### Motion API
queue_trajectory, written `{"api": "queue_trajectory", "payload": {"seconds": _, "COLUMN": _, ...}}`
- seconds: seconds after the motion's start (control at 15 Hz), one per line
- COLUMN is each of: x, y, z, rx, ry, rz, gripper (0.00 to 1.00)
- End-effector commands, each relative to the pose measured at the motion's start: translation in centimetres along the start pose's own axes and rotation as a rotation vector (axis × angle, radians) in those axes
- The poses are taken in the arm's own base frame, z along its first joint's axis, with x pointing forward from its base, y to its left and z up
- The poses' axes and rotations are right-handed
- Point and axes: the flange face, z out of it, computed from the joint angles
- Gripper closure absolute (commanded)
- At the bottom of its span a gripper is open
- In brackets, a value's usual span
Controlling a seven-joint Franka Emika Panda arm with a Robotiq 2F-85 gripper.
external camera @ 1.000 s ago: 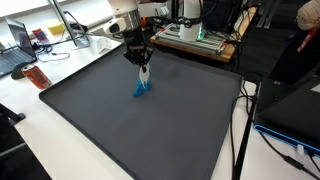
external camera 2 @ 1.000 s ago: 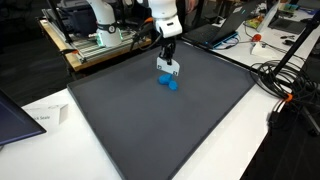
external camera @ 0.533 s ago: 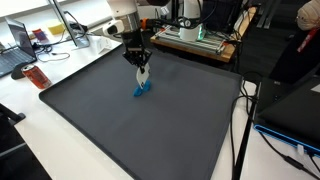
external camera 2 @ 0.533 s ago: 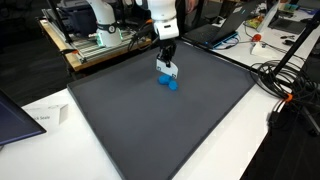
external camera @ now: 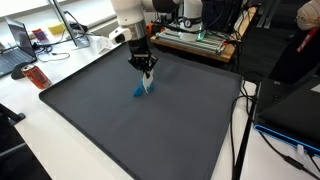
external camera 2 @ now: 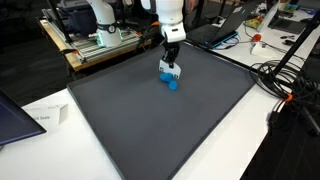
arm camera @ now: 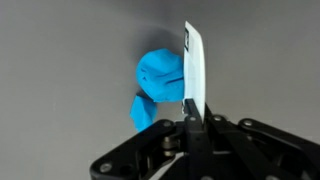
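You are pinching a thin white flat piece point(arm camera: 193, 60) in the gripper point(arm camera: 192, 118). In the wrist view the piece is showing edge-on, sticking straight out past the fingertips, which are pressed together on its near end. In both exterior views the piece point(external camera 2: 168, 70) is hanging upright under the gripper point(external camera 2: 171, 62), low over the mat; whether its lower edge is touching the mat, you cannot tell from these views.

A small blue object point(arm camera: 160, 82) is lying on the mat just beside the piece. In the wrist view it is sitting to the left of the piece, right against its flat face, though you cannot tell whether they are actually touching. In an exterior view the blue object point(external camera: 140, 91) is showing just below and to one side of the gripper point(external camera: 147, 70), with the piece point(external camera: 149, 81) between them.

Both things are sitting in the far half of a large dark gray mat point(external camera: 150, 135), well away from its edges. The mat point(external camera 2: 150, 125) is lying on a white counter point(external camera 2: 250, 130), and black cables point(external camera 2: 278, 75) are trailing off beside it.
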Motion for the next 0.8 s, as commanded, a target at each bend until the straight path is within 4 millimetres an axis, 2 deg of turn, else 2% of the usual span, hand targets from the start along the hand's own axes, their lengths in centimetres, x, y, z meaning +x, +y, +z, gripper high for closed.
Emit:
{"api": "queue_trajectory", "payload": {"seconds": 0.0, "x": 0.7, "y": -0.4, "z": 2.3, "rx": -0.049, "ry": -0.051, "rz": -0.005, "gripper": 0.99}}
{"api": "queue_trajectory", "payload": {"seconds": 0.33, "x": 1.3, "y": -0.7, "z": 3.5, "rx": -0.104, "ry": -0.083, "rz": -0.007, "gripper": 0.99}}
{"api": "queue_trajectory", "payload": {"seconds": 0.6, "x": 1.4, "y": -1.6, "z": 4.6, "rx": -0.046, "ry": -0.091, "rz": -0.024, "gripper": 0.99}}
{"api": "queue_trajectory", "payload": {"seconds": 0.73, "x": 0.9, "y": -2.2, "z": 5.6, "rx": 0.013, "ry": -0.091, "rz": -0.031, "gripper": 0.99}}
